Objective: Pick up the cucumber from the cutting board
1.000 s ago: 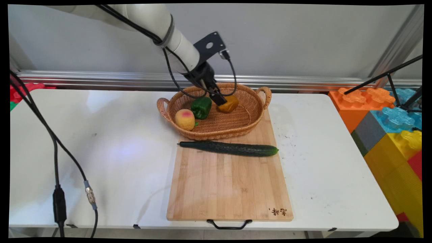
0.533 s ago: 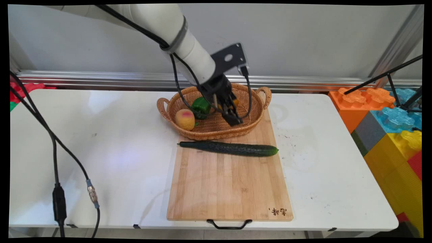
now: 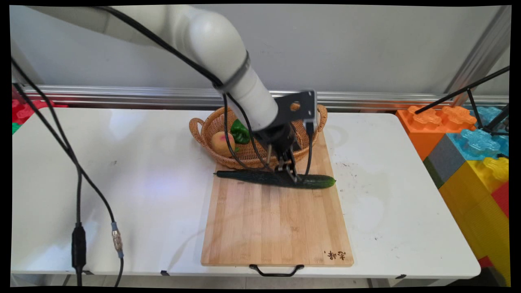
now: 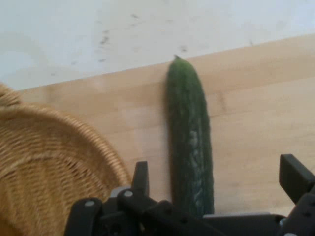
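Cucumber (image 4: 191, 147) on cutting board (image 3: 276, 228), lying between spread fingers of hand (image 4: 216, 182).

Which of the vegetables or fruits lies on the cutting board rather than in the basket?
The long dark green cucumber; the green pepper and peach sit in the wicker basket.

Arm: smooth white rounded links (image 3: 211, 44), glossy, with a dark grey band round the forearm near the wrist.
Cables: black cables (image 3: 77, 175) run along the white links and hang in loops; one carries a black block and another a metal connector with a bluish collar.
Wrist: a flat black bracket (image 3: 299, 108) with a round hole.
Pincer: (image 4: 216, 189) black linkage with silver rivets and two blocky black fingers (image 4: 294, 177).
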Available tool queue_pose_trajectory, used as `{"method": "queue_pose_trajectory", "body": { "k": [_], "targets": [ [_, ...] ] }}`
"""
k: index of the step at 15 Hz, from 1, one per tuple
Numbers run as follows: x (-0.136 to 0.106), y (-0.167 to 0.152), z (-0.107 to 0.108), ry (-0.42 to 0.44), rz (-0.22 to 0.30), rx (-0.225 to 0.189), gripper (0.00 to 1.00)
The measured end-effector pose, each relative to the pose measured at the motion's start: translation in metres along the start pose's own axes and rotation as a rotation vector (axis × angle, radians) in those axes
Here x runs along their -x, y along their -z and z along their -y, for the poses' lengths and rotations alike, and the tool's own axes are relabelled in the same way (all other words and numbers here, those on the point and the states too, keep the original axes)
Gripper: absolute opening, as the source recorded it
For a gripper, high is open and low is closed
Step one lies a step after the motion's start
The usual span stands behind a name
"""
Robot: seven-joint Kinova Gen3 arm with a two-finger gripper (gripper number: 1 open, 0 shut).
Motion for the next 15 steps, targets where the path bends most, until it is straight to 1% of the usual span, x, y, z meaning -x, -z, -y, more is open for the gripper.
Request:
{"method": "queue_pose_trajectory", "body": {
  "k": [4, 7, 11, 15],
  "targets": [
    [-0.003, -0.033, -0.009, -0.063, 0.023, 0.026, 1.00],
    [-0.004, -0.059, -0.013, -0.086, 0.038, 0.035, 1.00],
    [-0.007, -0.086, -0.013, -0.095, 0.047, 0.032, 1.00],
    [-0.010, -0.098, -0.010, -0.087, 0.046, 0.020, 1.00]
  ]
}}
